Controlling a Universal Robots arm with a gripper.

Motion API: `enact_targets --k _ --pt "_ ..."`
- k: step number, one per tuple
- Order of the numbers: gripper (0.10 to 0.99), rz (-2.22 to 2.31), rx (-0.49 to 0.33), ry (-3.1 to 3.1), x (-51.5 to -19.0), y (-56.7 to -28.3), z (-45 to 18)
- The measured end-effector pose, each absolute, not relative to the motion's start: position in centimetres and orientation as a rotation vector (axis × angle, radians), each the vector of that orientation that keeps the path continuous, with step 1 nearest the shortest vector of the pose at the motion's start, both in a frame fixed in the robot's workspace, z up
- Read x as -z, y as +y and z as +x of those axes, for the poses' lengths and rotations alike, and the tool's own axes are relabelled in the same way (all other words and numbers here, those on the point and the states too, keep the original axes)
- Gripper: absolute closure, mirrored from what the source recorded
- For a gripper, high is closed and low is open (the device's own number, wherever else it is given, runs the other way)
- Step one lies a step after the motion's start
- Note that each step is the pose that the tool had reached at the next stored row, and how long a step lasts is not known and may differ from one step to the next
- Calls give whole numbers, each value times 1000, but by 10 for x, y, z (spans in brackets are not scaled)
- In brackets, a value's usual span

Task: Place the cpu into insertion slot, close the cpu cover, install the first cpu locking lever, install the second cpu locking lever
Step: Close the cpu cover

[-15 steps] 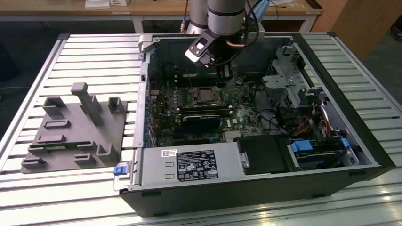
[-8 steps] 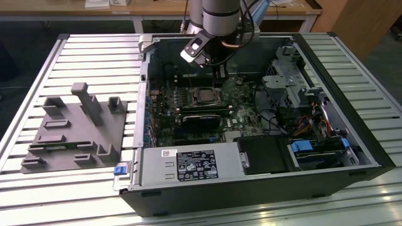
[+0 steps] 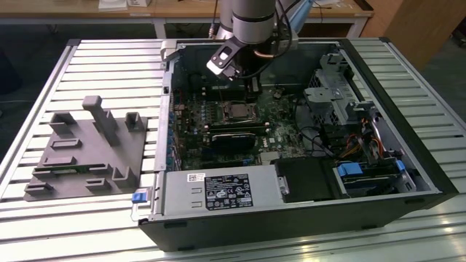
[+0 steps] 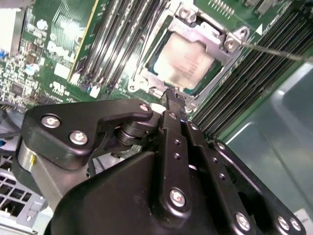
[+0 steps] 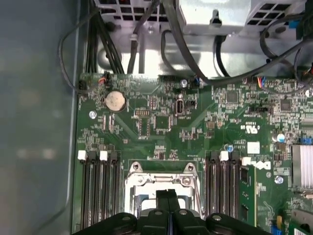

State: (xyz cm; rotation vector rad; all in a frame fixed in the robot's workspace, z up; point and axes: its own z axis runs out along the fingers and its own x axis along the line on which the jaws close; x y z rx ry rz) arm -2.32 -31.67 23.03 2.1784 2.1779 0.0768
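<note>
Pincer (image 4: 173, 94): fingers pressed flat together, nothing between them that I can see. The tip hangs low over the motherboard, just beside one edge of the insertion slot (image 4: 146, 81).

Cpu (image 4: 188, 61): seated in the insertion slot, silvery-tan top facing up, lying directly ahead of the fingertips along the line of their seam. It is close to them, but I cannot tell whether they touch anything.

Cpu cover (image 4: 208, 33): silver frame lying flat around the chip, which shows through its cut-out.

Locking lever (image 4: 276, 53): thin metal rod whose long axis runs off from the far corner of the slot across the memory slots (image 4: 254, 83), on the side of the chip away from the pincer. Latched or free, I cannot say.

Computer case (image 3: 291, 218): open, lying on the slatted bench (image 3: 109, 60), with the arm reaching down into it in the exterior view.
</note>
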Motion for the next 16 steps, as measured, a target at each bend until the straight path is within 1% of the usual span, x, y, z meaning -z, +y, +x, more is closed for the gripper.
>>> enact_targets --k 16 --pt "980 2179 -71 2179 -219 -317 -44"
